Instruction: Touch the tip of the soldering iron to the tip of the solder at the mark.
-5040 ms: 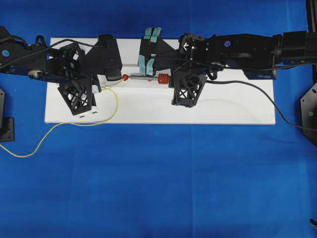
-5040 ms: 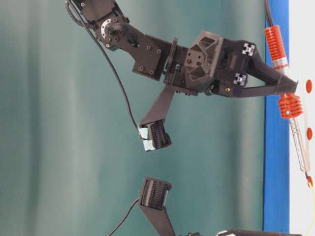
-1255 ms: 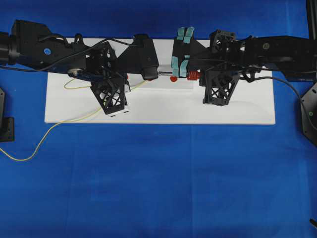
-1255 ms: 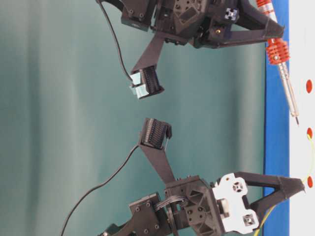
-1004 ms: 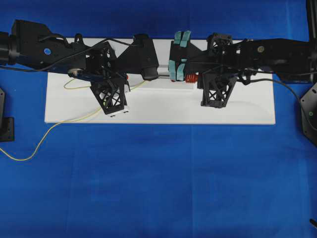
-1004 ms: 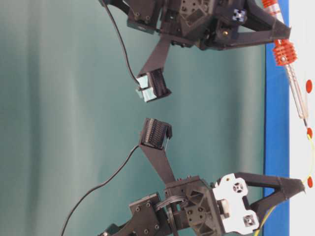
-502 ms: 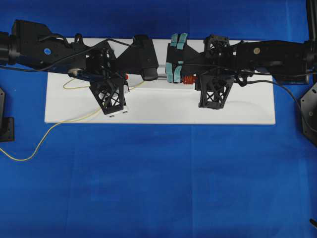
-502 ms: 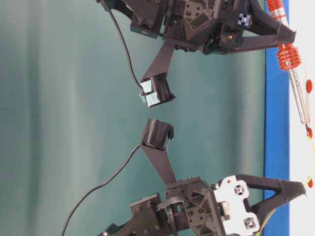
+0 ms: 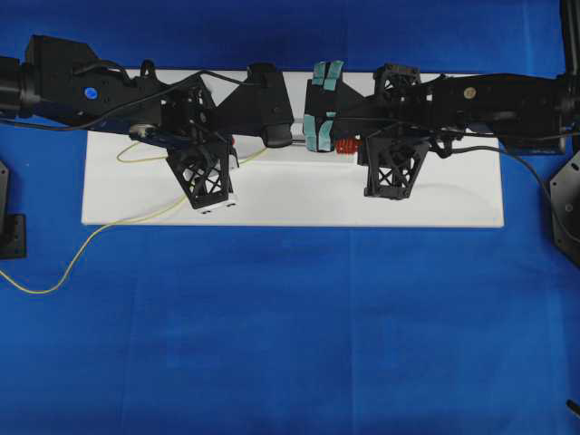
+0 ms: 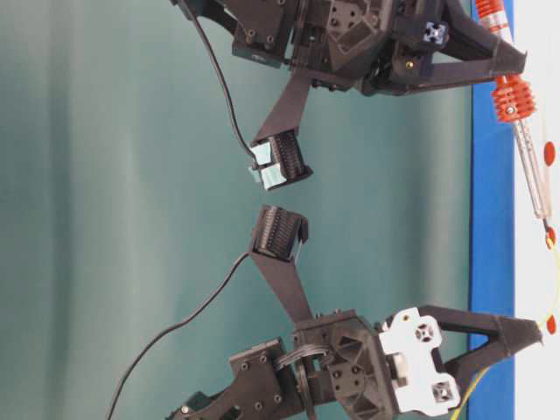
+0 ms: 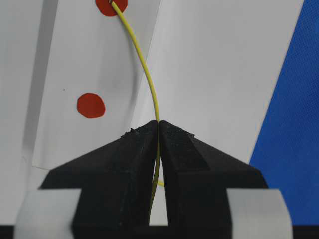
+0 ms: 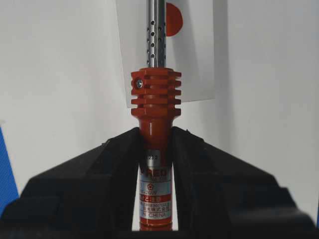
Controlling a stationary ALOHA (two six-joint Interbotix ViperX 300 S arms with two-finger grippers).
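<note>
**Now: iron tip and solder tip converge at a red dot**

Here the right gripper (image 12: 155,149) is clamped on the red-orange handle of the soldering iron (image 12: 155,94), just below the ribbed collar, with the perforated silver shaft running forward over a white paper strip (image 12: 197,59) towards a red dot (image 12: 173,19). The left gripper (image 11: 158,130) pinches the solder (image 11: 147,79), its two black fingers pressed together on the thin yellow wire, which curves up to about the middle of another red dot (image 11: 110,6). In the table-level view the iron's dark tip (image 10: 548,230) sits right at the middle red mark (image 10: 550,236), and the solder's end rises towards that same mark; whether the two tips actually touch cannot be told. Both arms reach in over the white board (image 9: 453,204) lying on the blue cloth (image 9: 290,326).
</note>
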